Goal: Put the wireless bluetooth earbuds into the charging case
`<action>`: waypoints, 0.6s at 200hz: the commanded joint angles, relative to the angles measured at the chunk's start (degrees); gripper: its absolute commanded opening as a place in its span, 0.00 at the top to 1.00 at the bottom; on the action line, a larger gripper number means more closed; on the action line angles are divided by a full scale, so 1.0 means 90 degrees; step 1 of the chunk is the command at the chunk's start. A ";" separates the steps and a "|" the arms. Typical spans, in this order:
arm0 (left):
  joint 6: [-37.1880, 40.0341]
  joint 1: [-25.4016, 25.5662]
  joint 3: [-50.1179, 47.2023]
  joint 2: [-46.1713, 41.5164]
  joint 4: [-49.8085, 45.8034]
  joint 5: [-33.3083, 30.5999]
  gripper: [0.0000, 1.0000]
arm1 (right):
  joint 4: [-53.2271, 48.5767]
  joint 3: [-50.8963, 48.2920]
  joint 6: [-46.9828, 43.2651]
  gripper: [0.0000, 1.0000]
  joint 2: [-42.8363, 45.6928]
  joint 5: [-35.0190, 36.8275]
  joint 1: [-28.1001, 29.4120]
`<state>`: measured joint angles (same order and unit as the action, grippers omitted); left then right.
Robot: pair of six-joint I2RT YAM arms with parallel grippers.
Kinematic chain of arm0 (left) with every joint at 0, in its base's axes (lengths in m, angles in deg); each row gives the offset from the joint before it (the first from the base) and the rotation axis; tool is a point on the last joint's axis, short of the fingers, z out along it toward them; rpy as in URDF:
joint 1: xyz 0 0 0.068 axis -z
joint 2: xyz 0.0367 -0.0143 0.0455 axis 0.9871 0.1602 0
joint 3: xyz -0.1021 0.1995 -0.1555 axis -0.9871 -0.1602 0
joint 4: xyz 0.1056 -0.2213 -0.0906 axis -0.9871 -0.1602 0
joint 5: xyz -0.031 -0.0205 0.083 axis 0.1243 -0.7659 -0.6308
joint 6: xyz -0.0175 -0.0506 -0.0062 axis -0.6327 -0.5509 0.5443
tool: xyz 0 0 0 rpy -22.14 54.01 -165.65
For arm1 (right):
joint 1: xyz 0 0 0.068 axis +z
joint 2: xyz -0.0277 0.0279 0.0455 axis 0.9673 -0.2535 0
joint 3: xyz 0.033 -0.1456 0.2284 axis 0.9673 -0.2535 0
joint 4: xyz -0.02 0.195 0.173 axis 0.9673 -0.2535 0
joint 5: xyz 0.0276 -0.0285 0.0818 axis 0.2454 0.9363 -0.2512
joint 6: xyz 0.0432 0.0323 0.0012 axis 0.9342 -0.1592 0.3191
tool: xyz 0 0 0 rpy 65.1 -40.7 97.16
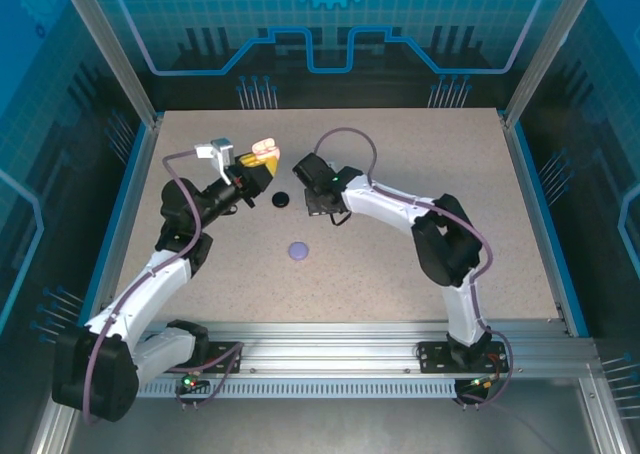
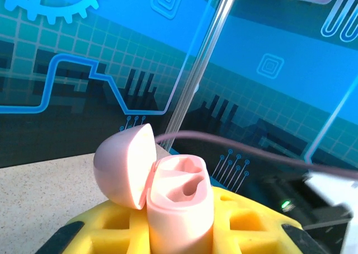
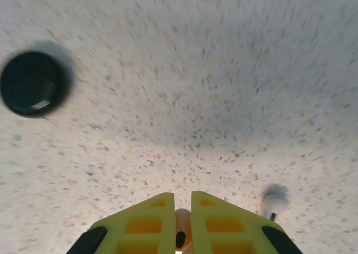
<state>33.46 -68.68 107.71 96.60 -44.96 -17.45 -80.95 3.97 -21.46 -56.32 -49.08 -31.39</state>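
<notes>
Jaws clamp on both sides: left gripper (image 2: 180,234) grips the open pink case (image 2: 182,203); right gripper (image 3: 182,217) pinches a pale earbud (image 3: 182,233) near that case. Line its stem over a well, then lower gently.

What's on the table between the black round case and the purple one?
Nothing. In the top view, only bare speckled table lies between the black case and the purple case.
</notes>
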 commanded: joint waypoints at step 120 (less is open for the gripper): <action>0.1032 0.0523 -0.0271 0.1245 0.1830 0.0045 1.00 | 0.0839 -0.0456 -0.1276 0.90 0.2870 -0.0068 -0.0207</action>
<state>38.71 -65.45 104.48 105.98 -33.84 -19.05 -77.24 0.57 -29.66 -35.14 -48.90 -32.90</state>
